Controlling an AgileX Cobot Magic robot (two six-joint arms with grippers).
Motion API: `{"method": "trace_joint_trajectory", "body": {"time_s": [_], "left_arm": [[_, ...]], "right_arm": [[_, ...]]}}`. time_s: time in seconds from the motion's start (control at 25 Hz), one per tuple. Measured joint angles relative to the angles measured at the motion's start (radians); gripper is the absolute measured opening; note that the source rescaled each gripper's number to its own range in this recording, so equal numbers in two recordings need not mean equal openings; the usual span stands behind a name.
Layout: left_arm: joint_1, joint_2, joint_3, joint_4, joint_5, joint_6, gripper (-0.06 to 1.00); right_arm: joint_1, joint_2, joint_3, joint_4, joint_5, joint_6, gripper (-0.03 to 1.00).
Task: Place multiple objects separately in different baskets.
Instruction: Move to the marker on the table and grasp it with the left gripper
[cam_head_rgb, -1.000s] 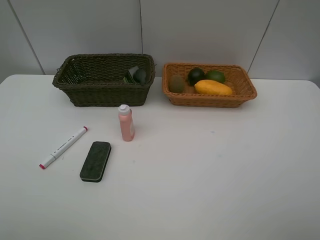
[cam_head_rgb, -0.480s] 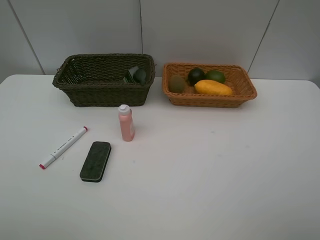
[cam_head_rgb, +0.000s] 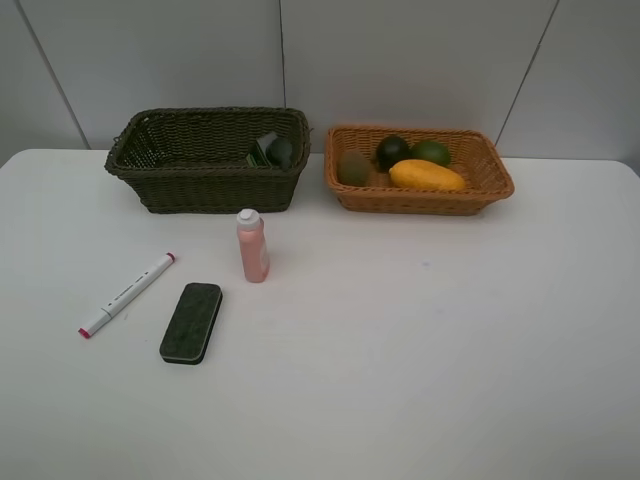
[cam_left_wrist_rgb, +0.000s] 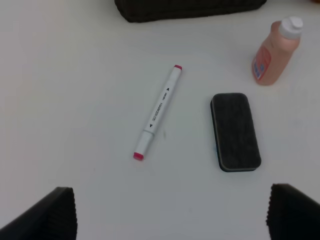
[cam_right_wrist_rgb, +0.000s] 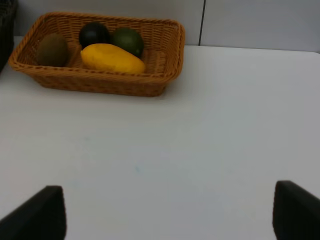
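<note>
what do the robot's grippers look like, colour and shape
Little shows. Of the left gripper only two black fingertips enter the wrist view, blocky, with fine ribbing along their inner edges. The right gripper shows the same black blocky fingertips, too blurred to tell any texture. No cables, markings or arm links are visible, and the high camera shows no arm at all.

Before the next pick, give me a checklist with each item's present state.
1. Left gripper open and empty: ok.
2. Right gripper open and empty: ok.
3. Pink bottle upright, clear of black eraser: ok.
4. White marker lying apart from eraser: ok.
5. Mango, kiwi, lime, mangosteen in orange basket: ok.
6. Floor space free in dark basket beside dark green bottle: cannot tell, front wall hides it.
</note>
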Motion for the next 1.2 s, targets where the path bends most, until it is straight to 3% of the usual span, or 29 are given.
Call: {"method": "trace_joint_trajectory", "body": {"time_s": [0.52, 1.2], "left_arm": [[-0.004, 0.550, -0.065, 0.000, -0.194, 0.130, 1.00], [-0.191, 1.100, -0.072, 0.001, -0.589, 0.195, 1.00]], "right_arm": [[0.000, 0.000, 0.000, 0.000, 0.000, 0.000, 1.00], [0.000, 0.000, 0.000, 0.000, 0.000, 0.000, 1.00]]}}
